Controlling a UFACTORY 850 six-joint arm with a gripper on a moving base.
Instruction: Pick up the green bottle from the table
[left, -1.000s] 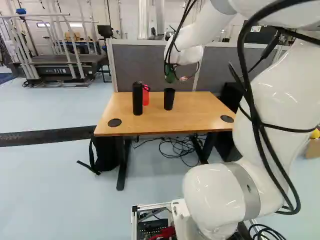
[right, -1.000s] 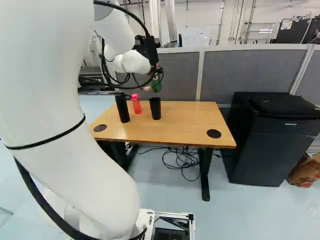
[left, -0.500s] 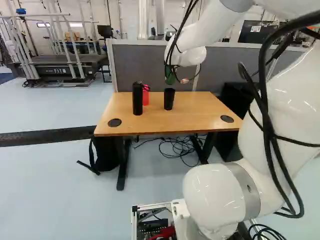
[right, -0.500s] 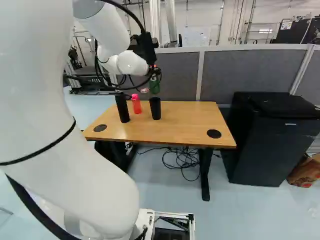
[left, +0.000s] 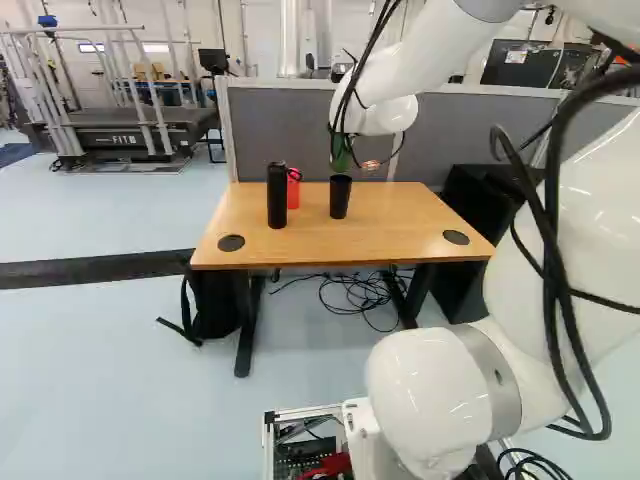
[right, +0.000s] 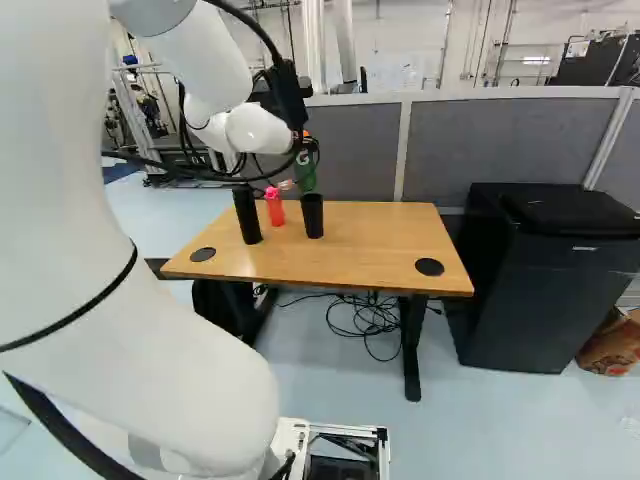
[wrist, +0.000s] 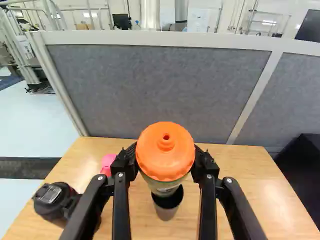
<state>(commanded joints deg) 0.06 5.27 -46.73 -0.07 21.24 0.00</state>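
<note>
So the green bottle is up in the air above the table, looking pretty much upright, orange cap on top. From the gripper it's no reach at all: dead ahead at 12 o'clock, right between the fingers, body running downward from the cap. The fingers are spread about as wide as the bottle and pinch it from both sides, up near the cap. The pads are hidden, so no telling how squarely they sit.

The black cup is the one to watch — in both base views it's at 6 o'clock from the bottle, and in the wrist view the bottle covers part of it. Can't tell the exact gap there. Over in the left base view, the black flask and the red bottle both sit around 8 o'clock from it.

Looks like the pick itself is basically done. Next bit is probably just keeping the squeeze and holding the bottle at this height while the whole robot backs away from the table — a dip or a slip could knock the cup over.
</note>
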